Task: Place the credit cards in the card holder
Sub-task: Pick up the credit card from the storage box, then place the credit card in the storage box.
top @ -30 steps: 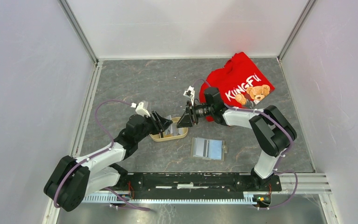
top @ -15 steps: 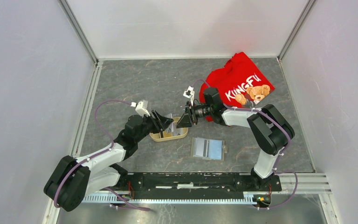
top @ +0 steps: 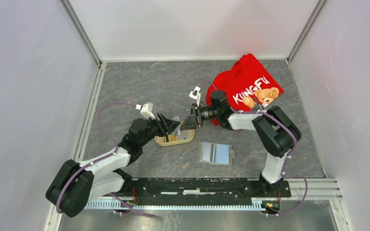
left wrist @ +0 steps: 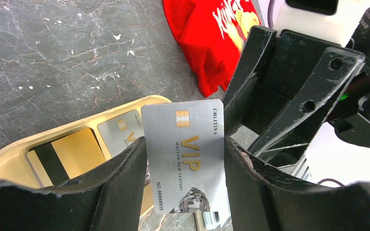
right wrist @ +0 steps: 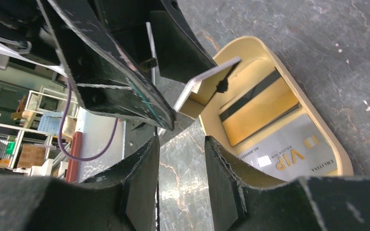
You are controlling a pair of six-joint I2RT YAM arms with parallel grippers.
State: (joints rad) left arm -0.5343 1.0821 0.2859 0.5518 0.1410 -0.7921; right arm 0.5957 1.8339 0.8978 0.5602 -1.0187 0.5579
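My left gripper (left wrist: pixel 185 166) is shut on a silver VIP credit card (left wrist: pixel 183 139) and holds it upright above the beige oval tray (left wrist: pixel 77 122). Two more credit cards lie in the tray, a gold one with a dark stripe (left wrist: pixel 72 149) and a silver one (left wrist: pixel 118 134). My right gripper (right wrist: pixel 181 144) is open and empty, facing the held card (right wrist: pixel 207 79) from the right, just short of it. The card holder (top: pixel 215 153) lies open and flat on the table, right of the tray (top: pixel 176 140). Both grippers (top: pixel 171 126) (top: pixel 187 122) meet over the tray.
A red shirt (top: pixel 245 89) with a bear print lies at the back right, behind the right arm. White walls with metal rails close in the grey marbled table on three sides.
The right gripper has rolled its wrist, edged left toward the held card and opened slightly. The left gripper and its card have risen slightly.
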